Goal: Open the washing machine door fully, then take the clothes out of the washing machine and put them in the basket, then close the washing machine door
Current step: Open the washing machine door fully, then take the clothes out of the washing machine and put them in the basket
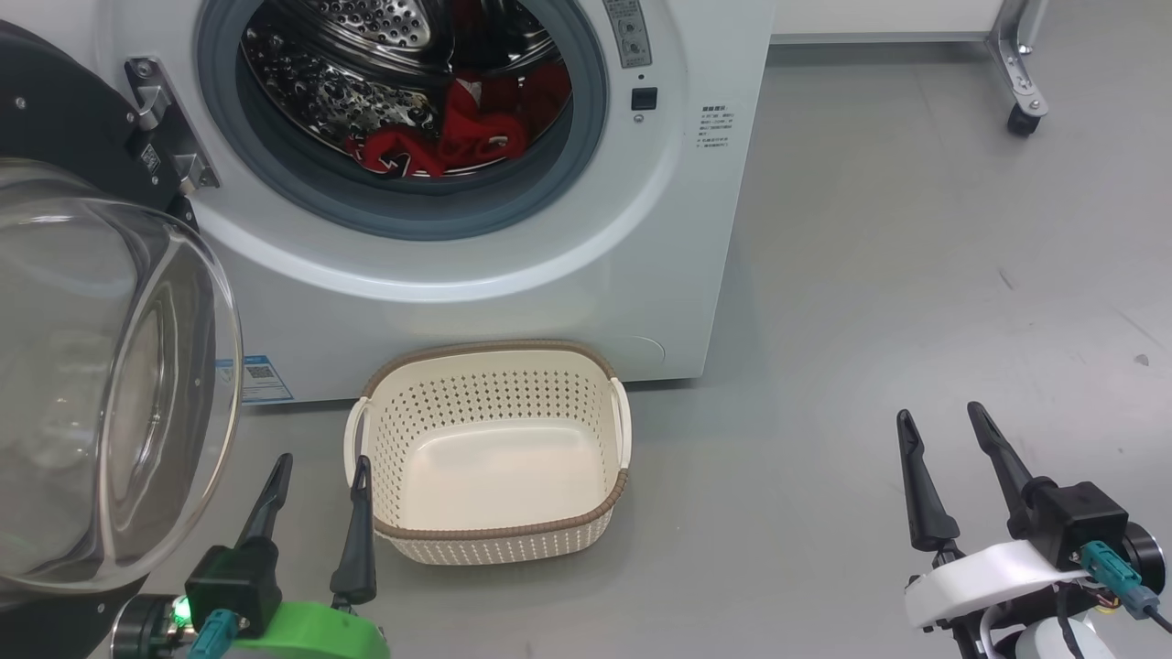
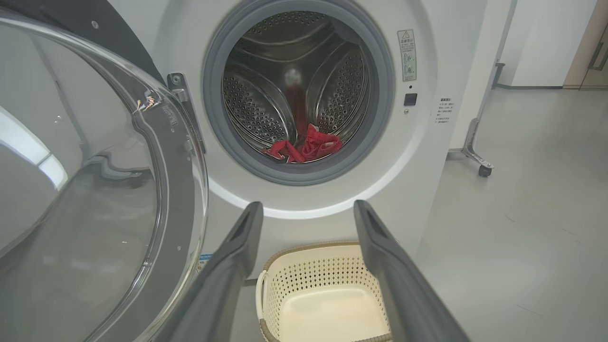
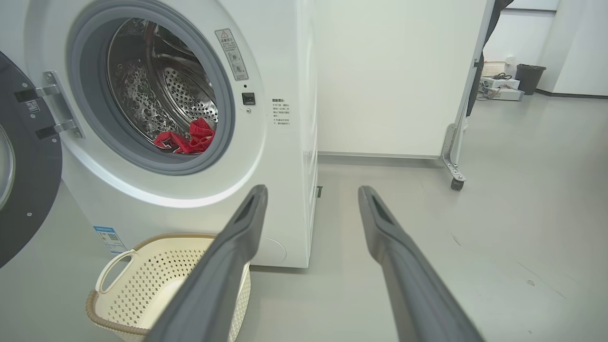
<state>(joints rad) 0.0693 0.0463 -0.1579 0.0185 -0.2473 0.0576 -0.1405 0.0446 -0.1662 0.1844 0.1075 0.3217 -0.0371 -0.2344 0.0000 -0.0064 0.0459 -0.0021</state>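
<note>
Left gripper (image 1: 325, 462) open, empty; right gripper (image 1: 940, 414) open too. Door (image 1: 110, 366) close on left gripper's left side: reaching for clothes (image 1: 449, 137) may bump it.

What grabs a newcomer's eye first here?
The red clothes lie heaped low in the drum of the white washing machine, upper centre of the head view. Next comes the washing machine door, swung open at far left with its glass bowl bulging, and the empty cream basket on the floor before the machine. The left pincer and right pincer sit open at the bottom corners, holding nothing.
</note>
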